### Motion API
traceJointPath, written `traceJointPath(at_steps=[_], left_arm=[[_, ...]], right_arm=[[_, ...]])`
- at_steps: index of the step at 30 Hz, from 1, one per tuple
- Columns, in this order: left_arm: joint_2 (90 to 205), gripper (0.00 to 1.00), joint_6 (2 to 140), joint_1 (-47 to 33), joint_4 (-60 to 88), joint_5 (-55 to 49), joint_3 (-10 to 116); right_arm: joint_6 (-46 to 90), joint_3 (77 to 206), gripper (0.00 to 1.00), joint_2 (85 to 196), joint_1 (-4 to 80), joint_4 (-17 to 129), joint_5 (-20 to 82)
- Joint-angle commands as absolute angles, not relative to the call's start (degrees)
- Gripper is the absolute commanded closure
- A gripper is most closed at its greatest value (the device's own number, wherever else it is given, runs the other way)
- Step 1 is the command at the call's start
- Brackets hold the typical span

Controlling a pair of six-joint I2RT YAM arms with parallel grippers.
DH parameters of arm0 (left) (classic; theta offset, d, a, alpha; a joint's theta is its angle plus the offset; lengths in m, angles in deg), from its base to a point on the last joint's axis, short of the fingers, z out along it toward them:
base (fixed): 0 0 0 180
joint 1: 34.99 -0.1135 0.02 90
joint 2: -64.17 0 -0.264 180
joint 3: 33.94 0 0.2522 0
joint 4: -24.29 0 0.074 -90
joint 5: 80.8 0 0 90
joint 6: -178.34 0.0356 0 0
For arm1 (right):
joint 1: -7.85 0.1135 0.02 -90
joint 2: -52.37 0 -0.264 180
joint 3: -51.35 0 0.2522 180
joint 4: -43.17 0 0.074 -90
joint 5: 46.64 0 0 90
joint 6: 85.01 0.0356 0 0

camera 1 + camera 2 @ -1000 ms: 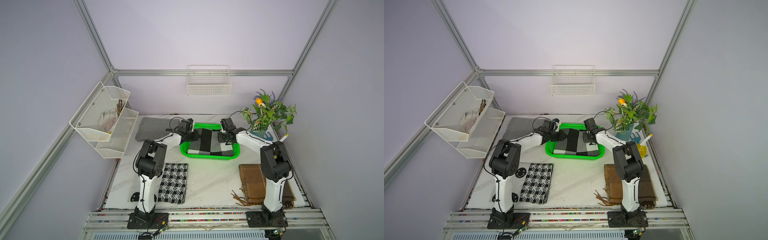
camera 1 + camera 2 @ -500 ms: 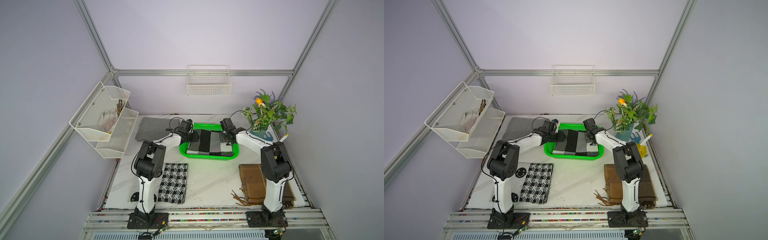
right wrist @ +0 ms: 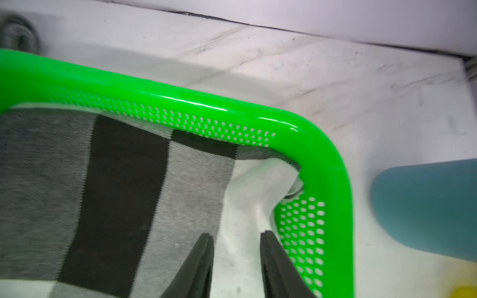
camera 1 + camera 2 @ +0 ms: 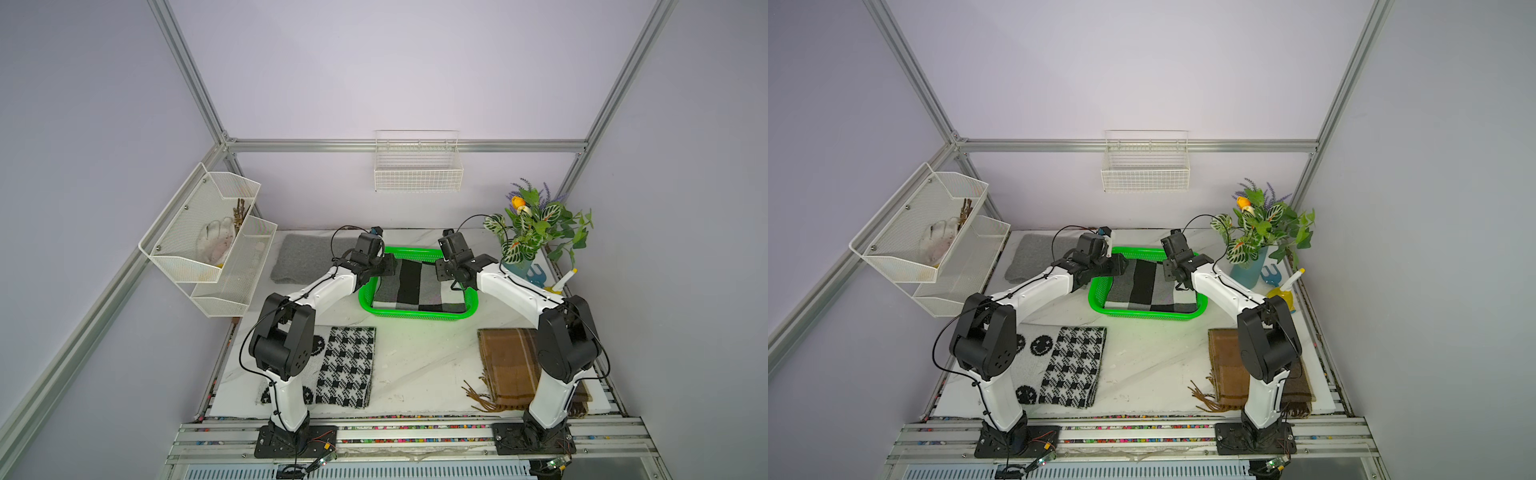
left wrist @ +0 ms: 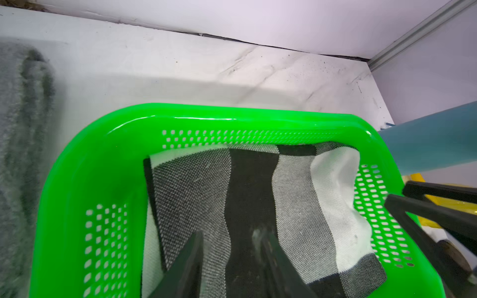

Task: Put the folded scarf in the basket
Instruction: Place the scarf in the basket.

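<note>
The folded scarf (image 4: pixel 415 284), checked in black, grey and white, lies flat inside the bright green basket (image 4: pixel 415 314), as both top views show (image 4: pixel 1142 286). My left gripper (image 4: pixel 388 266) hangs over the basket's left end. In the left wrist view it (image 5: pixel 229 233) is open just above the scarf (image 5: pixel 193 185), with nothing between its fingers. Over the right end is my right gripper (image 4: pixel 441 272). In the right wrist view it (image 3: pixel 236 234) is open above the scarf's white corner (image 3: pixel 247 196), close to the perforated wall (image 3: pixel 302 232).
A grey mat (image 4: pixel 307 257) lies back left and a houndstooth scarf (image 4: pixel 347 365) front left. A brown fringed scarf (image 4: pixel 507 365) is front right, partly under the right arm. A plant in a blue vase (image 4: pixel 528 249) stands right of the basket. A mesh shelf (image 4: pixel 208 241) hangs left, a wire basket (image 4: pixel 417 166) on the back wall.
Both grippers have stayed over the basket's ends, but have risen. The scarf lies in the basket throughout.
</note>
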State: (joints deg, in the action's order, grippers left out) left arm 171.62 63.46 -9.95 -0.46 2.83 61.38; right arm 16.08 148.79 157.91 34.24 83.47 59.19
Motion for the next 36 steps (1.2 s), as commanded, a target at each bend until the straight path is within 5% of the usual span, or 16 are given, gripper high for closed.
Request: traceJointPath(at_steps=[1,15,23,36], left_arm=[[170.97,0.6,65.15,-7.84,3.94,1.12,62.71],[184.77,0.64,62.28,-8.97,7.68,-4.85,67.91],[184.12,0.65,63.61,-10.41,10.89,2.89,63.16],[187.13,0.68,63.14,-14.05,10.52,0.95,61.4]], right_arm=[[16.59,149.18,0.71,160.89,34.04,81.08,54.85],[16.02,150.6,0.79,168.56,33.95,75.09,60.23],[14.66,148.14,0.8,169.27,33.69,74.68,67.3],[14.57,145.29,0.81,168.91,32.72,75.15,71.75]])
